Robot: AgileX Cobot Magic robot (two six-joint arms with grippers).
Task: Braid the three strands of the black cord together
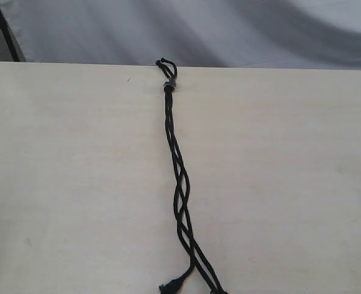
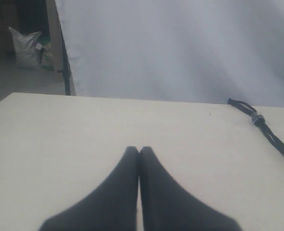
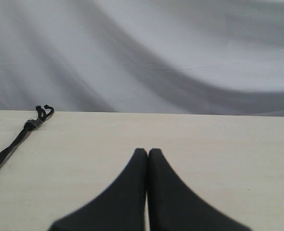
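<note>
I see the black cord [image 1: 169,116] lying on the table [image 1: 58,184], knot [image 1: 167,86] at 12 o'clock, running to 6 — the three strands [image 1: 200,264] cross loosely almost to their tips, so I judge the braid nearly done, ends unsecured. Left gripper [image 2: 139,150] and right gripper [image 3: 147,151] — both closed, empty

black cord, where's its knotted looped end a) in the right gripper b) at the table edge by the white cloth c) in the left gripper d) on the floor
B: the knot of the black cord rests at the table edge by the white cloth; left gripper and right gripper are shut, empty.
</note>
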